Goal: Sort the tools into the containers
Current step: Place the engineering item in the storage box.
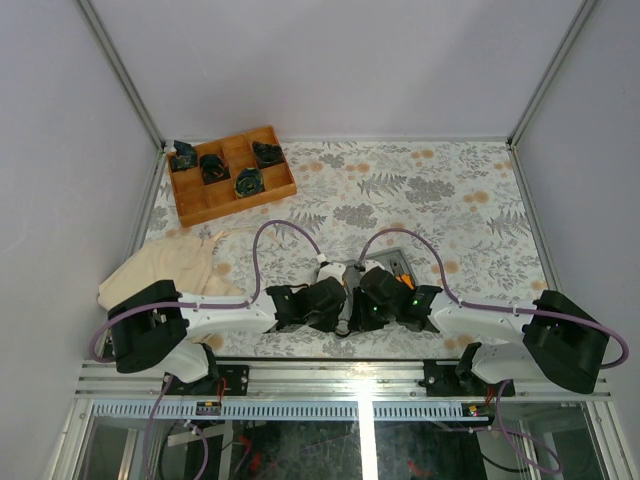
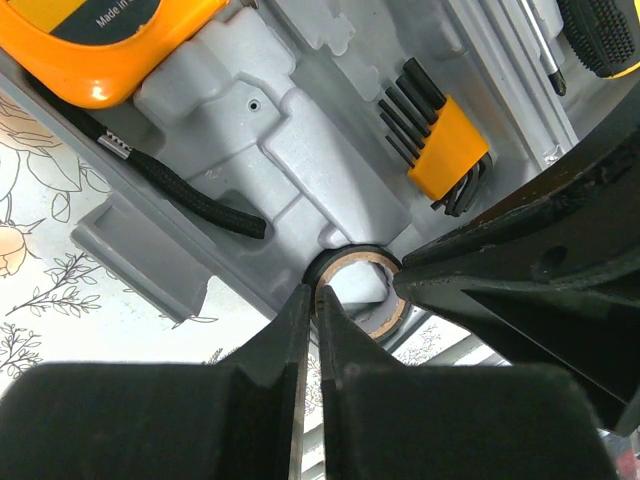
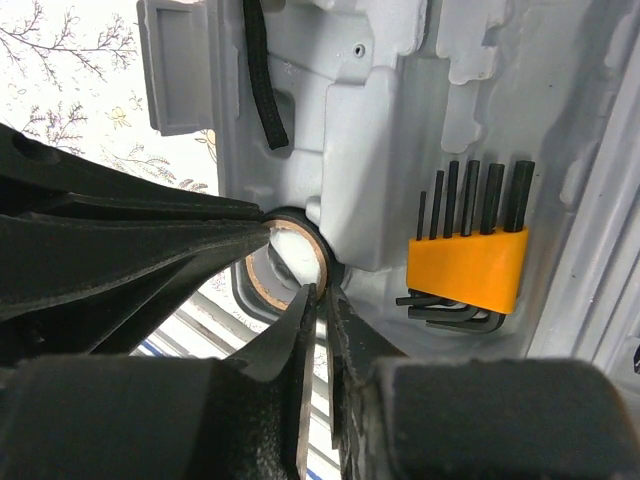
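Meeting over the near end of the grey case (image 2: 300, 130), at about 6 o'clock on the surface (image 1: 430, 190), both arms crowd one small black ring (image 2: 352, 258). The ring sits at the case's near edge with its opening turned up toward both wrist cameras. Being round, it has no long axis, so what matters is which part of the rim each tool reaches.

The left tool (image 2: 312, 292) has its fingers pressed together with only a hairline between them. Their tips meet the rim, which lies just ahead at 12 to 1 o'clock in the left wrist view.

The right tool (image 3: 320, 298) comes from the other side. In its own view the ring lies at 11 o'clock from its tips, while the left tool touches the rim at 9 o'clock. Its fingers show a narrow slit, and I cannot tell whether they pinch the ring's wall.

Neither arm looks nearer. I judge that the coming move depends on one tool taking the rim while the other backs away.
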You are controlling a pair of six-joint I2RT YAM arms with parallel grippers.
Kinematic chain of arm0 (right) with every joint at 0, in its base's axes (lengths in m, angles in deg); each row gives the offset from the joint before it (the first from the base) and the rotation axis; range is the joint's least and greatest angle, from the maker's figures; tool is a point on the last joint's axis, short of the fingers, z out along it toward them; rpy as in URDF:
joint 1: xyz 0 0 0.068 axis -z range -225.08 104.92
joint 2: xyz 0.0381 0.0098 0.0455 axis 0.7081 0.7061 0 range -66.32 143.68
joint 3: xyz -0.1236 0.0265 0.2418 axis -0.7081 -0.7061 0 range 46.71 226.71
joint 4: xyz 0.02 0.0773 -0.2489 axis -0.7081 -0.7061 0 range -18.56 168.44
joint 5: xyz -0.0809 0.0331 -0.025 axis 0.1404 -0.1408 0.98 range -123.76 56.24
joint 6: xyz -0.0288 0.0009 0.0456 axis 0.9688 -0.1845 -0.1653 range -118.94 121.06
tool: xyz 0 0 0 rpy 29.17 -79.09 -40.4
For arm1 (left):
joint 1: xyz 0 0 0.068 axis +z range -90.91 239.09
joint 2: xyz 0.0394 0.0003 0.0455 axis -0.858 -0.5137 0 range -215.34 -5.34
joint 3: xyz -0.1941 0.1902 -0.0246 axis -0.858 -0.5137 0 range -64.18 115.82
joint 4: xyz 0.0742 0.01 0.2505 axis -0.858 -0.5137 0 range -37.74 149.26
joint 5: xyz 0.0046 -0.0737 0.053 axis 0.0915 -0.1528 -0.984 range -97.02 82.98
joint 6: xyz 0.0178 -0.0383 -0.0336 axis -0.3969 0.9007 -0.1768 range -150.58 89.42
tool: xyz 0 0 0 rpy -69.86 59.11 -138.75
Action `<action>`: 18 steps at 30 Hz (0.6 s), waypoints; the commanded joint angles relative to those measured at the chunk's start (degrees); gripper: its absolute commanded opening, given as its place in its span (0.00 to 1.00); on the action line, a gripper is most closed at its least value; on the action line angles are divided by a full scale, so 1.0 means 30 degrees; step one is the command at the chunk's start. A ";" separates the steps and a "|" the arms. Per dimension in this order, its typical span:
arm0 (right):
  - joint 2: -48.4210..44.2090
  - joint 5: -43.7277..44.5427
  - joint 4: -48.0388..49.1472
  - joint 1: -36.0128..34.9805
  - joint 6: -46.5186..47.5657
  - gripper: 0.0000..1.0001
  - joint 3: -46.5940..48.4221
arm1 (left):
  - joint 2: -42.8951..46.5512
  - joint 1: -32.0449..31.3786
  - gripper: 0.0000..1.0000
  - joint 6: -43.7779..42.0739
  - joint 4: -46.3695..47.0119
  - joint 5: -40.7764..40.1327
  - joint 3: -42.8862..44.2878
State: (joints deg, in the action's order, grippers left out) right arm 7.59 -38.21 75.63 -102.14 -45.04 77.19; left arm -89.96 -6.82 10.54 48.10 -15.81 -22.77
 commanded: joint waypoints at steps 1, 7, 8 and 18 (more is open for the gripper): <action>0.0578 -0.0098 -0.0818 -0.0193 0.0169 0.09 0.0442 | -0.0518 -0.0255 0.00 -0.0319 0.0626 0.0075 0.0204; 0.0698 0.1205 -0.2088 -0.0630 0.0101 0.03 0.0700 | -0.0465 -0.0371 0.00 -0.0294 0.0698 0.0273 -0.0139; 0.0704 0.1466 -0.2247 -0.0748 0.0039 0.02 0.0759 | -0.0445 -0.0408 0.00 -0.0265 0.0723 0.0326 -0.0266; 0.2071 0.3490 -0.3476 -0.2678 -0.1162 0.00 0.1354 | -0.0472 -0.0735 0.00 -0.0191 0.0946 0.0708 -0.1096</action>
State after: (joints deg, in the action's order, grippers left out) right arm 9.89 -30.93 70.41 -106.97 -46.38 80.62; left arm -89.85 -7.82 10.06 49.57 -15.97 -23.69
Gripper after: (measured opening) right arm 0.012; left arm 0.007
